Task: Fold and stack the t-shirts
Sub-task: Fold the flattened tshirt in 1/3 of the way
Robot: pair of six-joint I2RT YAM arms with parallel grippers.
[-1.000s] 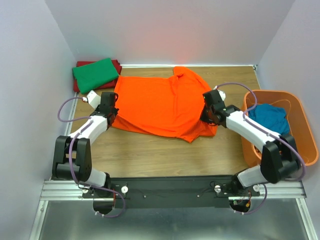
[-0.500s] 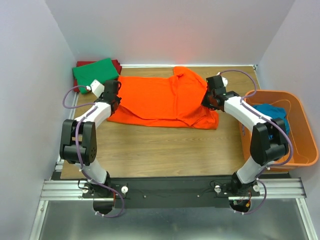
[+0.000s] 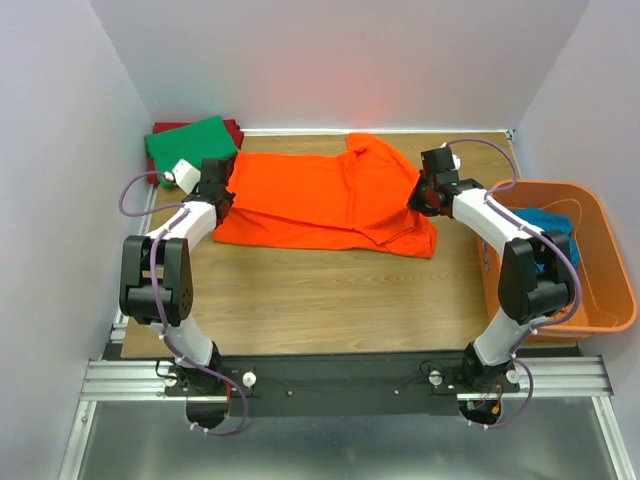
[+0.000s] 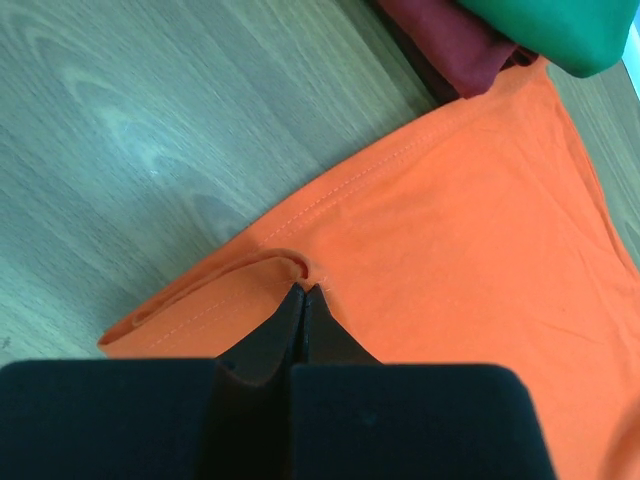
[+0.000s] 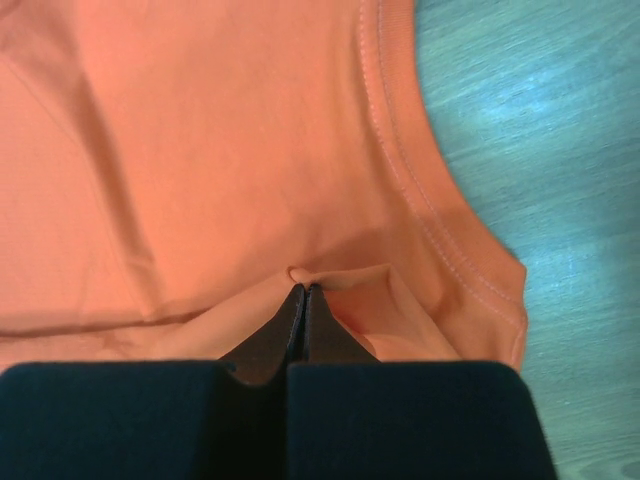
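Nearest the arm bases, the wooden table (image 3: 320, 290) shows bare boards. Beyond that strip the orange t-shirt (image 3: 310, 200) lies stretched from left to right across the middle of the table. Its near edge runs fairly straight, and a sleeve pokes out toward the far side.

The left gripper (image 4: 303, 292) is at the shirt's left end. Its jaws are pressed together on a small raised fold of orange cloth just inside the stitched hem. The right gripper (image 5: 303, 290) is at the shirt's right end, jaws likewise pinched tight on a little ridge of the fabric, close to a double-stitched curved hem. Creases run away from that pinch.

To the right, an orange plastic basket (image 3: 605, 250) stands on the table's right edge with a crumpled teal t-shirt (image 3: 540, 235) inside it.

In the far left corner a folded green t-shirt (image 3: 190, 145) rests on a folded dark red t-shirt (image 4: 450, 40), just beside the orange shirt's left corner.
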